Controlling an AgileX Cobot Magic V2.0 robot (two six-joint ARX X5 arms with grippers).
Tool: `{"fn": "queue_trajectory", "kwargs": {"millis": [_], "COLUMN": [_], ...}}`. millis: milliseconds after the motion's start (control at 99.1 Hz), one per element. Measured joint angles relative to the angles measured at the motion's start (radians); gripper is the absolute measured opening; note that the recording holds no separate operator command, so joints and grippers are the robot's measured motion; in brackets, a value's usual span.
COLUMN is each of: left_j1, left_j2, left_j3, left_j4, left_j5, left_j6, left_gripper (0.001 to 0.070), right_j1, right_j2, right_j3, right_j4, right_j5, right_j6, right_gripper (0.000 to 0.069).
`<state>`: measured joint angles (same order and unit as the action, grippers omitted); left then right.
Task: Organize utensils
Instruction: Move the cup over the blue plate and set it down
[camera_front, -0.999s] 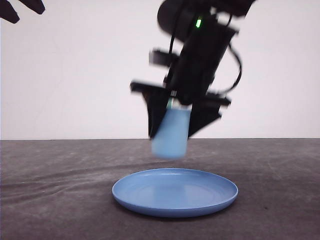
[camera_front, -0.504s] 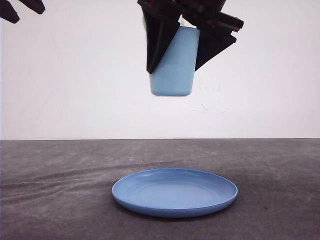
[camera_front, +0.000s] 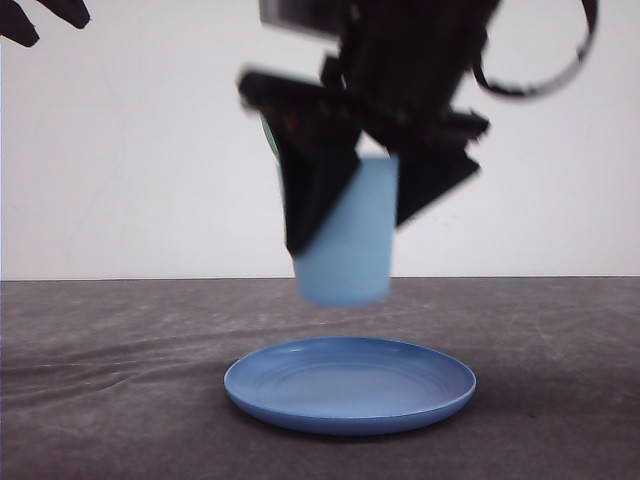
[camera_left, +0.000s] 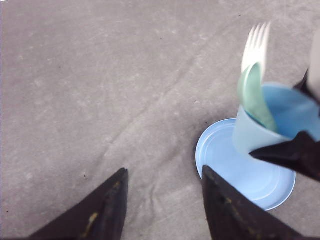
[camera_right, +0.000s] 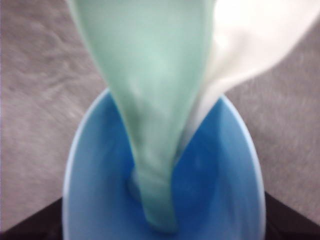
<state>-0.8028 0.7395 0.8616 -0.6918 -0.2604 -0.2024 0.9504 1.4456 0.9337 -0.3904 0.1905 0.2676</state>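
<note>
Bare table (camera_front: 110, 380) around plate (camera_front: 350, 385)

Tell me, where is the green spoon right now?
The green spoon stands in the light blue cup, beside the white fork. The right gripper holds that cup in the air above the blue plate.

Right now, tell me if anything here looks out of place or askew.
Nothing is spilled or damaged. The light blue cup hangs in the air above the blue plate, gripped by the right gripper, with the green spoon and white fork standing inside, leaning against its rim.
</note>
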Motion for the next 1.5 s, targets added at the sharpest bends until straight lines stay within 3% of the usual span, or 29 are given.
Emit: {"fn": "queue_trajectory", "kwargs": {"millis": [252, 1079, 1140, 1281, 1503], "left_j1": [0.0, 0.0, 0.0, 0.0, 0.0], "left_j2": [0.0, 0.001, 0.001, 0.001, 0.001], "left_j3": [0.0, 0.0, 0.0, 0.0, 0.0], "left_j4": [0.0, -0.002, -0.003, -0.004, -0.007], "left_j5": [0.0, 0.0, 0.0, 0.0, 0.0], "left_j6": [0.0, 0.0, 0.0, 0.0, 0.0], "left_gripper": [0.0277, 0.0277, 0.0277, 0.0277, 0.0277], "right_j1": [0.0, 0.002, 0.002, 0.002, 0.003], "right_j2": [0.01, 0.09, 0.092, 0.108, 0.098], "right_j3": [-0.136, -0.141, -0.141, -0.142, -0.132], "right_j4": [0.153, 0.244, 0.244, 0.224, 0.167], "right_j5": [0.0, 0.02, 0.02, 0.019, 0.011], "right_j6": [0.024, 0.03, 0.033, 0.037, 0.036], "right_gripper": [0.0377, 0.038, 0.0421, 0.0591, 0.0631]}}
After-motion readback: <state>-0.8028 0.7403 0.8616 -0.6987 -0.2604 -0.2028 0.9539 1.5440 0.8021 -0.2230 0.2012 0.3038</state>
